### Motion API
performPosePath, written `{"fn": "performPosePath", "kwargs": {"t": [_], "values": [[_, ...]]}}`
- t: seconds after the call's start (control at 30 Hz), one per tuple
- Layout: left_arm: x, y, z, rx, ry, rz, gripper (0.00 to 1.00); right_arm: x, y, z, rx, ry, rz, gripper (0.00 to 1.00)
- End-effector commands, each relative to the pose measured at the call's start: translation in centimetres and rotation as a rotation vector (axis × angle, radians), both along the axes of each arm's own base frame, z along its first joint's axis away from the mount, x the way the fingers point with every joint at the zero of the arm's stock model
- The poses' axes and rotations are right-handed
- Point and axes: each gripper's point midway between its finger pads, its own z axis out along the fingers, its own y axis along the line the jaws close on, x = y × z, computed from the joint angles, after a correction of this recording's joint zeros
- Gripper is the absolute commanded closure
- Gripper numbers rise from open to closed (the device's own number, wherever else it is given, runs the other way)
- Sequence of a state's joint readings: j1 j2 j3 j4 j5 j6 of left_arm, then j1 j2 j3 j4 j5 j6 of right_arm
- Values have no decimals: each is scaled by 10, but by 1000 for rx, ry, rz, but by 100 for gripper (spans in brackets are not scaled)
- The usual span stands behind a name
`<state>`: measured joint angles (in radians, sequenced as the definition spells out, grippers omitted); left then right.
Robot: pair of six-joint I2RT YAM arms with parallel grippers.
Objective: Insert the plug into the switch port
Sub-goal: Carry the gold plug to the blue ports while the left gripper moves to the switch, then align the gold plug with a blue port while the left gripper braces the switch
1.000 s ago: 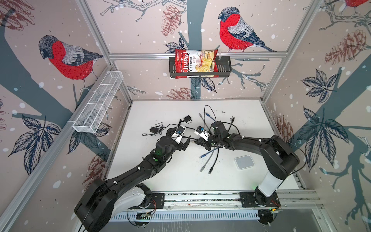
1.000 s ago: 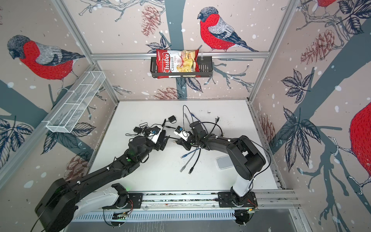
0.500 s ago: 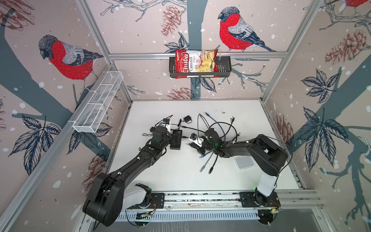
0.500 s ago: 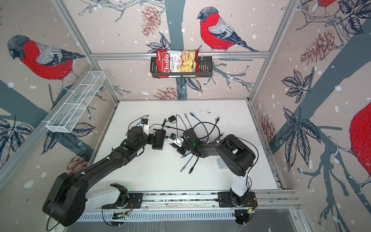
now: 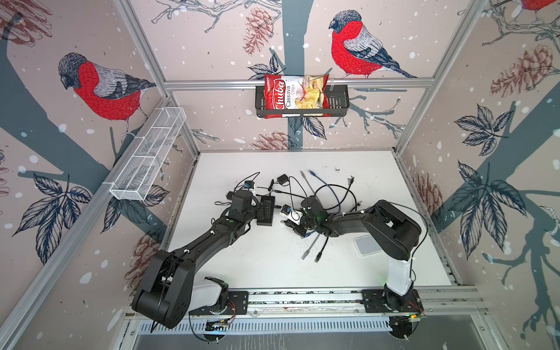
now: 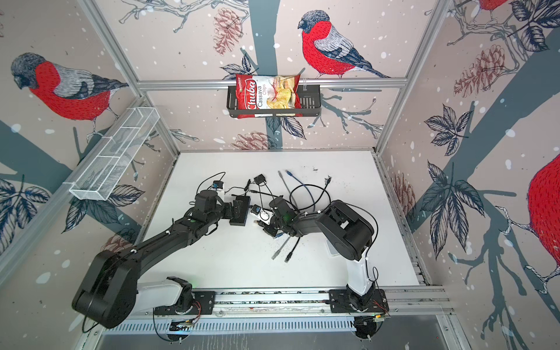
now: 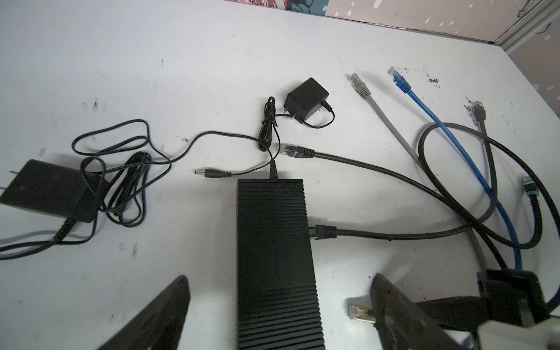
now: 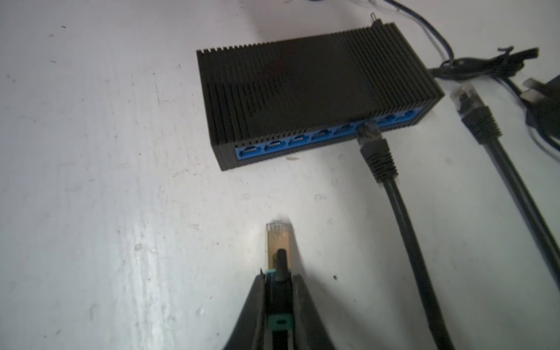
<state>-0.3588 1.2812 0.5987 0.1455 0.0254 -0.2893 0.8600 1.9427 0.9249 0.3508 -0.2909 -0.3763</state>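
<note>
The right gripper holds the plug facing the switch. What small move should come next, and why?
Probably ease the right gripper forward, bringing the plug to a free blue port. The plug points at the port face of the switch but is apart from it; one port already holds a black cable, and the open left gripper straddles the switch.

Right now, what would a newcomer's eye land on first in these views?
The right gripper pinches a gold-tipped plug aimed at the black switch, short of its blue port row, where one black cable already sits. The left gripper straddles the switch, jaws wide. On the back wall, a red chips bag sits in a black basket.
</note>
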Motion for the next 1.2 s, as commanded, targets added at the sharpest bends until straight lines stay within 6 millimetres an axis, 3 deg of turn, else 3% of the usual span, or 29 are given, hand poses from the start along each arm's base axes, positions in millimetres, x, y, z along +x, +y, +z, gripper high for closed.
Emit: {"fn": "performPosePath", "kwargs": {"t": [0.0,0.33,0.57,0.8,1.03,1.17], "values": [[0,-1,0,-15,1,-5,8,-12,-14,-22,-120,48,15,74],[-1,1,-2,-8,-2,-5,8,-14,-16,-25,-215,92,45,70],[-1,1,-2,-8,-7,-9,9,-14,-15,-12,-206,129,79,72],[-2,2,-5,1,-2,-12,9,-14,-17,10,-79,265,103,60],[-1,1,-5,2,-3,-14,9,-10,-16,28,-36,365,117,61],[-1,1,-6,1,-3,-15,9,-1,-13,26,-48,388,74,63]]}}
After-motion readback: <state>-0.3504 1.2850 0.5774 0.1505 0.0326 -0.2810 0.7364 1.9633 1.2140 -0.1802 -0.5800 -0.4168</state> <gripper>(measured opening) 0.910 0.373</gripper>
